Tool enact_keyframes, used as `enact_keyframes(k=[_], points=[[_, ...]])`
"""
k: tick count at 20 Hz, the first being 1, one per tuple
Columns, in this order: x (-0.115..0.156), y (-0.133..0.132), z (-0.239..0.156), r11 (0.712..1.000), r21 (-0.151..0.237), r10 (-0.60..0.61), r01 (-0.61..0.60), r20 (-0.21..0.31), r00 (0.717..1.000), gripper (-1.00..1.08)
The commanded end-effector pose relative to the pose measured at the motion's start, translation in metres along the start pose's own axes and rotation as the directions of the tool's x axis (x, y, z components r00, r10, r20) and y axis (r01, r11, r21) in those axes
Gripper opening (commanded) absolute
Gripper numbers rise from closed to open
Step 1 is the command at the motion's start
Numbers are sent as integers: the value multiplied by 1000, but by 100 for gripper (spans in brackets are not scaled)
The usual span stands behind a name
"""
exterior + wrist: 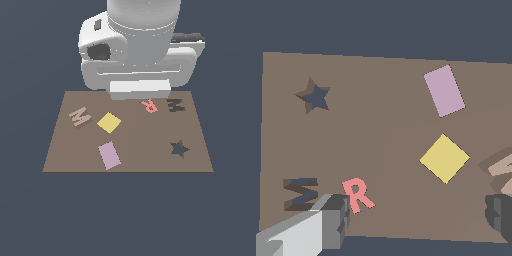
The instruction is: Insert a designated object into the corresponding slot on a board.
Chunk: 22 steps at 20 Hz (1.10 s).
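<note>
The board [130,150] is a large flat brown rectangle lying on a dark blue-grey ground. The M block [79,117] lies flat on the board's top face near the far corner on the exterior view's left. It is a small tan, light-brown letter with a raised, slightly darker side edge, turned askew to the board's edges. In the wrist view only part of it [503,172] shows, cut off at the picture's edge.

The M-shaped slot [175,105] is a dark cutout near the far corner on the exterior view's right, well apart from the block and about the same size. Nothing sits in it. Just beside it lies the pink letter R [149,105], apart from the slot's edge. A dark star-shaped cutout [179,149] lies nearer the camera on that same side.

Between block and slot sit two flat pieces — a yellow square [109,122] just beside the M block, not touching it, and a mauve rectangle [108,155] nearer the front edge.

The arm's white body fills the upper part of the exterior view, with the gripper visible at its lower end. In the wrist view the gripper [418,215] hangs above the board with its fingers [336,217] set wide apart — one near the R, the other near the M block. Nothing is held between them. Its height above the board cannot be judged with confidence.
</note>
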State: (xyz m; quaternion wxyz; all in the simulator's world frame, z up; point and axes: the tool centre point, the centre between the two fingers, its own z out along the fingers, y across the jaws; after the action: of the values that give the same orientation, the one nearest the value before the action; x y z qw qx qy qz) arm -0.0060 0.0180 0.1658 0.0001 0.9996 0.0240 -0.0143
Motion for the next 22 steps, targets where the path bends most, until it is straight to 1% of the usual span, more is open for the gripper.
enact_keyframes(k=[1, 5, 8, 11, 14, 16, 18, 20, 22], points=[[0, 0, 0, 1000, 0, 0, 0, 0, 1000, 100], [1, 3, 2, 1000, 0, 16, -16, 0, 1000, 100], [3, 9, 6, 999, 0, 50, -50, -1, 999, 100], [6, 18, 12, 995, 1, 103, -103, -3, 995, 100], [10, 31, 20, 984, 2, 176, -176, -5, 984, 100], [12, 41, 27, 972, 2, 236, -236, -6, 972, 100], [13, 54, 35, 953, 4, 303, -303, -8, 953, 100], [14, 69, 44, 925, 5, 379, -379, -10, 925, 100], [13, 86, 54, 887, 7, 462, -462, -11, 887, 100]])
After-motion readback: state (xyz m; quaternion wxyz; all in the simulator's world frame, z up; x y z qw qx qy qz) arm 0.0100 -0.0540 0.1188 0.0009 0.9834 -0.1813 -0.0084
